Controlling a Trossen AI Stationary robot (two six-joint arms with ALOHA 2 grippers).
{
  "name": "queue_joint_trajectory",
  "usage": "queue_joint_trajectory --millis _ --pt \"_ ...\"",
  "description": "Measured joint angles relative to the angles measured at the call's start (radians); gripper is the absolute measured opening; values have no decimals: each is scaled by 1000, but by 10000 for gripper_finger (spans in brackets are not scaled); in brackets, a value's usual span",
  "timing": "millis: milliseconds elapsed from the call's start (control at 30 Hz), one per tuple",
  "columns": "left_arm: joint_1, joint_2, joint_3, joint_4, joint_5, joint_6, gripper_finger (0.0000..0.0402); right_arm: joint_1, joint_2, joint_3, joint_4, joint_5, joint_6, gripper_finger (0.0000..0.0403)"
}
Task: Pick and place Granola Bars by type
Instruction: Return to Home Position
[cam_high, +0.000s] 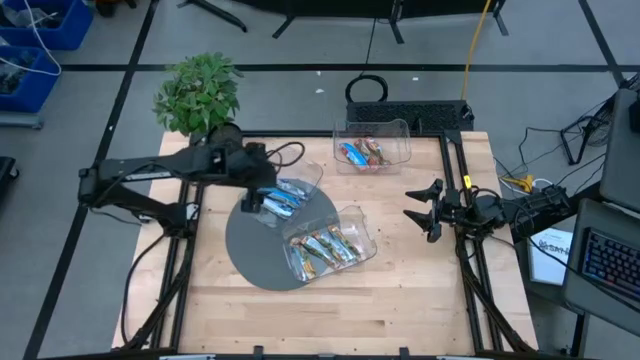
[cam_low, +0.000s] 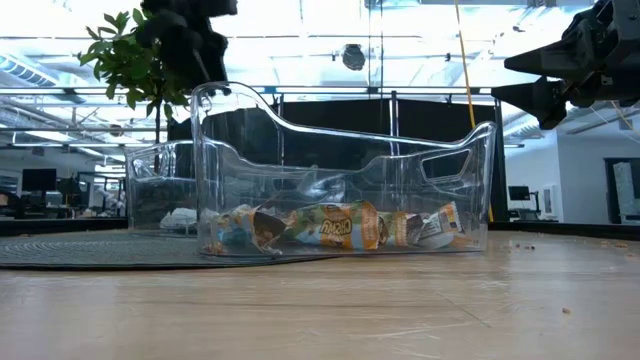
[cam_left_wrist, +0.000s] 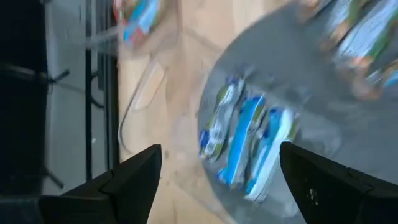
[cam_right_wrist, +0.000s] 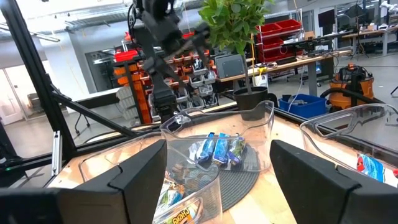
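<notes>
Three clear bins hold the Granola Bars. Blue bars (cam_high: 283, 198) (cam_left_wrist: 249, 143) lie flat in the bin (cam_high: 308, 178) on the grey round mat (cam_high: 250, 255). Tan-gold bars (cam_high: 325, 247) (cam_low: 335, 228) fill the bin at the mat's right edge. Reddish multicolour bars (cam_high: 365, 153) lie in the far bin. My left gripper (cam_high: 252, 203) (cam_left_wrist: 217, 174) hangs open above the blue bars' bin, slanting down, with nothing between its fingers. My right gripper (cam_high: 420, 210) (cam_right_wrist: 217, 180) waits open at the table's right side, well above the wood.
A potted plant (cam_high: 198, 92) stands at the table's far left corner, beside the left arm. Bare wood (cam_high: 330, 310) stretches along the table's near side. Cables and a keyboard (cam_high: 600, 255) lie off the table to the right.
</notes>
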Motion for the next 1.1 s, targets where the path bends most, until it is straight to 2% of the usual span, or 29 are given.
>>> queue_joint_trajectory --millis 167,400,533,767,1100 --pt "-45 -116 -43 36 77 -51 324 0 0 0 0 0 0 279" --pt "-101 -299 -193 62 190 -77 324 0 0 0 0 0 0 279" --pt "-132 -415 -304 147 223 -128 324 0 0 0 -1 0 0 279" --pt "-211 -574 -452 284 241 -385 324 0 0 0 0 0 0 279" --pt "-310 -777 -665 489 335 -438 324 0 0 0 0 0 0 279"
